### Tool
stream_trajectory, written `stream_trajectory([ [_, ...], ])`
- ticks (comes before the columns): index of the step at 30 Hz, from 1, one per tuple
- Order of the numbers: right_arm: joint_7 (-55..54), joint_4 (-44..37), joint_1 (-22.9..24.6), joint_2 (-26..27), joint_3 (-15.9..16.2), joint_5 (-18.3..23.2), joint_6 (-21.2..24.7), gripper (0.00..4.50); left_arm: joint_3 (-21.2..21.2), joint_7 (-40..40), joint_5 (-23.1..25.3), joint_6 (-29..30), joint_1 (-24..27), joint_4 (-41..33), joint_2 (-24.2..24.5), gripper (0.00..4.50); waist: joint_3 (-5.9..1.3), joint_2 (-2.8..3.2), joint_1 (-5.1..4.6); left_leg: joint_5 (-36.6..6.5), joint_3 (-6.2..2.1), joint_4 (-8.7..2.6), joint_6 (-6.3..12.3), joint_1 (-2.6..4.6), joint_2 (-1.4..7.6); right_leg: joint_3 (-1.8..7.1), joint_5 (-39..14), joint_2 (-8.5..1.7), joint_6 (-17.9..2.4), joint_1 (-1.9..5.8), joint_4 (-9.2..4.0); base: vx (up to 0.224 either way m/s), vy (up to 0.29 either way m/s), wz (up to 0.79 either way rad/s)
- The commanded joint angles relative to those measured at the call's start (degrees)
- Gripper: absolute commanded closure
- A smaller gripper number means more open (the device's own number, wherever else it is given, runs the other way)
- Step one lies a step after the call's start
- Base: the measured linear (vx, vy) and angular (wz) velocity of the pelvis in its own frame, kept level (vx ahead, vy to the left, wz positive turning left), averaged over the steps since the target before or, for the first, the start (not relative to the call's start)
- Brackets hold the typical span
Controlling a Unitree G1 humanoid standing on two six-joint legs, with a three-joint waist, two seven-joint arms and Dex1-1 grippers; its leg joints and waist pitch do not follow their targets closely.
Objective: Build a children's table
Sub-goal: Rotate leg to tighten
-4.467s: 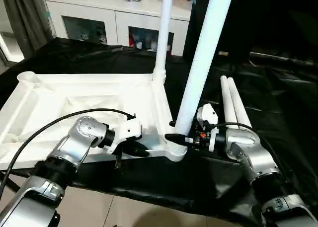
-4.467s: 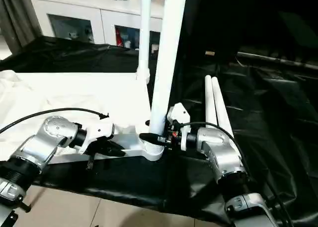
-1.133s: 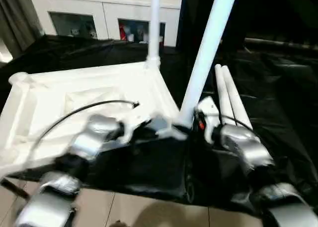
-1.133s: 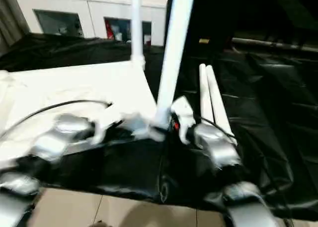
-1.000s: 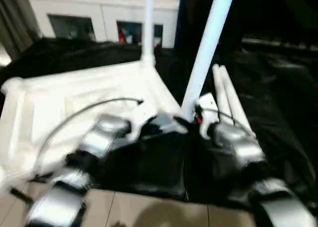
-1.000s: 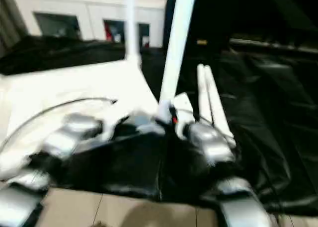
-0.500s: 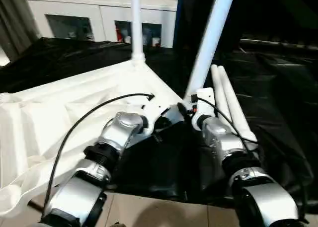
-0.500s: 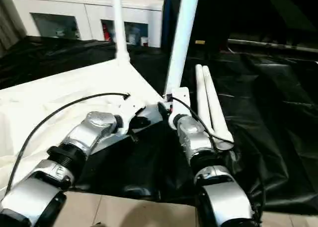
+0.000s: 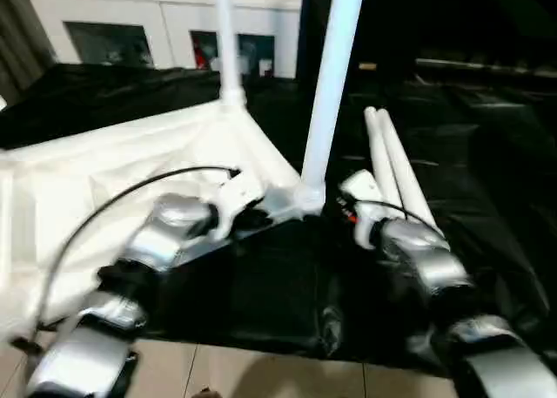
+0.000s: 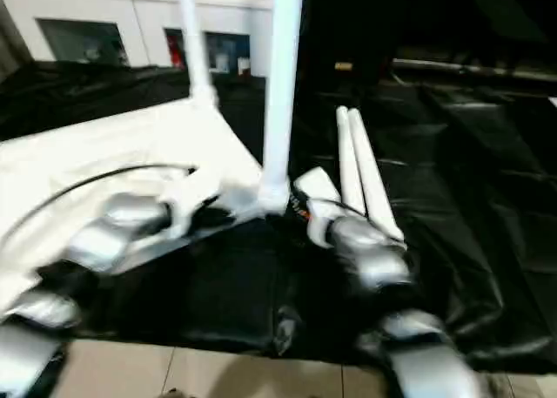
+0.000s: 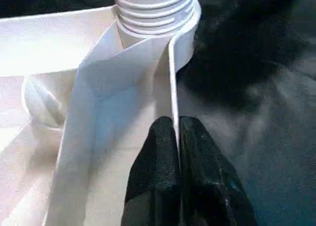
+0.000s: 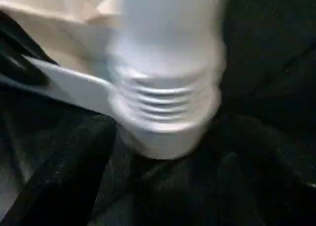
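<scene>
The white tabletop (image 9: 130, 154) lies underside up on black cloth. One white leg (image 9: 224, 41) stands in its far corner socket. A second leg (image 9: 326, 102) stands in the near corner socket (image 11: 155, 8), its threaded base showing in the right wrist view. My left gripper (image 11: 177, 124) is shut on the tabletop's thin rim (image 11: 173, 72) just beside that socket. My right gripper (image 12: 165, 137) sits at the leg's base on the other side, with its black fingers (image 12: 64, 176) spread wide on either side of the threaded base and not touching it. Two loose legs (image 9: 392, 163) lie side by side to the right.
Black cloth (image 9: 487, 154) covers the work surface, and its front edge drops to a tiled floor (image 9: 261, 376) close under my forearms. A white glass-door cabinet (image 9: 148, 23) stands behind the table. A black cable (image 9: 130, 198) arcs over my left forearm.
The right gripper's fingers have spread apart from the near leg's base. The left gripper has stayed pinched on the rim. The head view has shifted.
</scene>
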Motion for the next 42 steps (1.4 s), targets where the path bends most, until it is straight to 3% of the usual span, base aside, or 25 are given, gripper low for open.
stream_trajectory([
  [1,3.36,-3.85,0.55,-0.55,0.57,1.57,0.76,0.46,-2.44,-5.21,-0.75,-0.53,0.92,-3.39,0.36,4.50,-3.70,0.31,0.34,-8.70,0.13,-3.44,4.36,0.20,1.50,2.87,-3.74,-3.82,-13.93,3.65,-3.31,0.000,0.000,0.00],
  [5,9.94,-10.33,2.50,-2.60,1.11,3.64,2.41,0.46,-2.66,-12.11,-3.99,1.42,3.04,-9.52,2.53,4.50,-3.67,0.57,0.89,-8.61,0.19,-3.47,3.93,0.30,1.70,2.99,-3.68,-3.74,-13.96,3.44,-3.24,0.000,0.000,0.00],
  [7,11.51,-11.72,2.93,-2.85,1.69,4.03,2.77,0.46,-2.72,-12.30,-3.88,0.97,3.19,-9.63,2.61,4.50,-3.63,0.36,1.20,-9.07,0.32,-3.44,3.62,0.57,1.64,3.05,-4.50,-3.72,-13.83,3.21,-3.41,0.000,0.000,0.00],
  [11,12.51,-12.78,3.29,-2.83,2.01,4.15,3.46,0.46,-2.74,-12.25,-3.74,0.88,3.30,-9.65,2.69,4.50,-3.54,0.40,1.53,-9.69,0.16,-3.60,2.70,0.44,1.56,3.08,-7.28,-3.90,-12.62,3.29,-3.62,0.000,0.000,0.00],
  [16,11.90,-12.66,3.45,-2.41,1.95,3.44,4.19,0.46,-2.70,-12.03,-3.48,1.73,3.79,-10.82,2.86,4.50,-3.73,0.24,1.51,-8.13,0.03,-3.51,2.33,0.18,1.43,3.05,-5.96,-3.88,-12.19,3.54,-3.33,0.000,0.000,0.00],
  [20,12.28,-13.18,3.79,-2.59,2.16,3.49,4.77,0.75,-2.53,-12.09,-3.26,1.94,3.95,-11.08,2.82,4.50,-3.83,0.30,1.53,-6.81,0.08,-3.32,2.92,0.09,1.38,2.99,-3.35,-3.77,-12.69,3.54,-3.08,0.000,0.000,0.00],
  [31,13.33,-13.25,4.32,-3.30,2.97,3.06,4.66,1.67,-2.39,-12.18,-3.01,2.17,4.07,-10.99,3.16,4.50,-3.84,0.27,1.51,-7.48,0.03,-3.23,2.79,0.12,1.40,2.96,-4.23,-3.82,-12.62,3.53,-3.08,0.000,0.000,0.00],
  [40,11.13,-11.60,4.06,-2.28,1.99,2.98,5.63,1.76,-1.77,-10.00,-2.66,3.02,3.42,-9.83,2.21,4.50,-3.85,0.24,1.48,-7.22,0.04,-3.16,2.82,0.09,1.38,2.95,-3.89,-3.83,-12.89,3.56,-3.00,0.000,0.000,0.00],
  [42,4.02,-8.00,3.24,-0.60,0.93,1.35,6.50,1.76,-0.81,-4.22,-1.27,4.78,1.92,-6.80,0.13,4.50,-3.70,0.17,1.38,-7.95,0.04,-3.25,2.47,0.15,1.34,2.96,-5.45,-3.89,-12.62,3.46,-3.24,0.000,0.000,0.00],
])
